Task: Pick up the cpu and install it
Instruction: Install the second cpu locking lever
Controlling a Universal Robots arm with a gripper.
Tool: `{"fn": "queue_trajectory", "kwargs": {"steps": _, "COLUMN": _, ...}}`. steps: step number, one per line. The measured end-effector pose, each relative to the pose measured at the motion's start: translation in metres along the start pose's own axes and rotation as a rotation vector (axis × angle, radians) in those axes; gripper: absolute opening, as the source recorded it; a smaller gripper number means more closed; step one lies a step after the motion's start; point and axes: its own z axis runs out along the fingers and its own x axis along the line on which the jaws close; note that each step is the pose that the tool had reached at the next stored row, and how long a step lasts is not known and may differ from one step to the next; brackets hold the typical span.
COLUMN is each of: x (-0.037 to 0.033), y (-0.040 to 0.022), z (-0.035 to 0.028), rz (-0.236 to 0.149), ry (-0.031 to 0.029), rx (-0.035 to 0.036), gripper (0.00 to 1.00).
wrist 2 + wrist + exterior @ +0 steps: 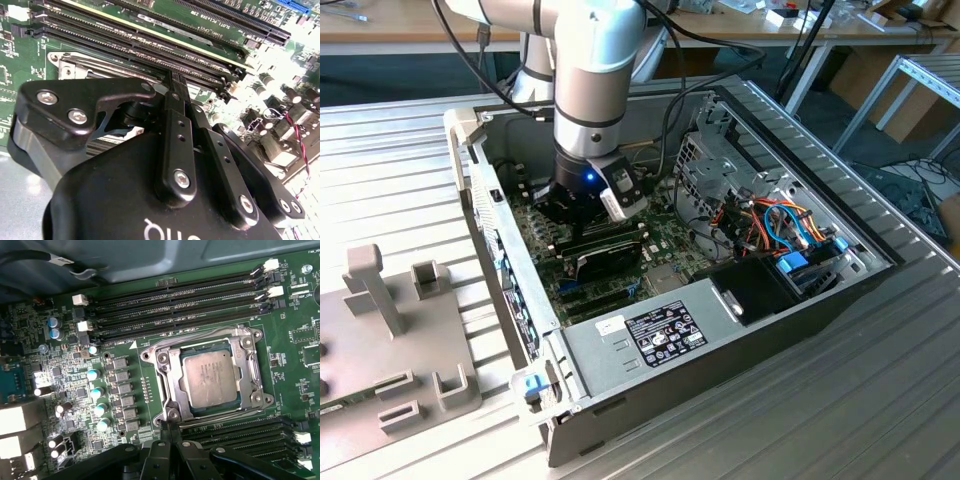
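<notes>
In the first wrist view the cpu (207, 377), a flat square with a dull silver-grey top, lies inside the metal socket frame (165, 362) on the green motherboard (300, 345). My gripper (168, 429) hovers just off the socket's corner, apart from the cpu. Its black fingers (176, 107) are pressed together, shut on nothing, in the second wrist view. In the exterior view the arm's wrist (588, 120) reaches down into the open computer case (650, 340), and its black gripper body hides the socket.
Rows of memory slots (175, 300) run on both sides of the socket, with capacitors (97, 390) beside it. A black oblong module (605, 262), a drive cage (710, 160), coloured cables (780, 225) and case walls crowd the arm. A grey fixture (390, 330) sits at the exterior view's left.
</notes>
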Motion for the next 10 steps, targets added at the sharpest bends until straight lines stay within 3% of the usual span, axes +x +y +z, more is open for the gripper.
{"fn": "queue_trajectory", "kwargs": {"steps": 5, "x": 0.0017, "y": -0.0005, "z": 0.0003, "rz": 0.0, "ry": -0.0027, "rx": 0.0012, "gripper": 0.11}}
{"fn": "queue_trajectory", "kwargs": {"steps": 10, "x": 0.0019, "y": -0.0007, "z": 0.0002, "rz": -0.002, "ry": -0.0086, "rx": 0.0303, "gripper": 0.11}}
